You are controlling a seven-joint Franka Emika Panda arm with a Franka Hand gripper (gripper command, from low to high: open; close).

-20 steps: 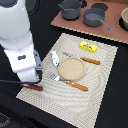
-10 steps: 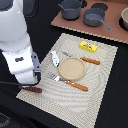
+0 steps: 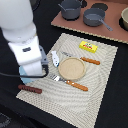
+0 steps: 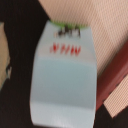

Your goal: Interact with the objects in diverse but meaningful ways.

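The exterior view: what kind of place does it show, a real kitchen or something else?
Probably a tabletop play-kitchen setup, not a real kitchen: a placemat with a small plate, fork and knife lies on a dark table, with grey pots on a board behind.

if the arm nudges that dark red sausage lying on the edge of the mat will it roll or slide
The sausage looks like a smooth rounded cylinder lying flat on the edge of the mat, so a sideways push would probably roll it. Pushed along its length, it would more likely slide. It seems a stiff toy, so it should probably keep its shape.
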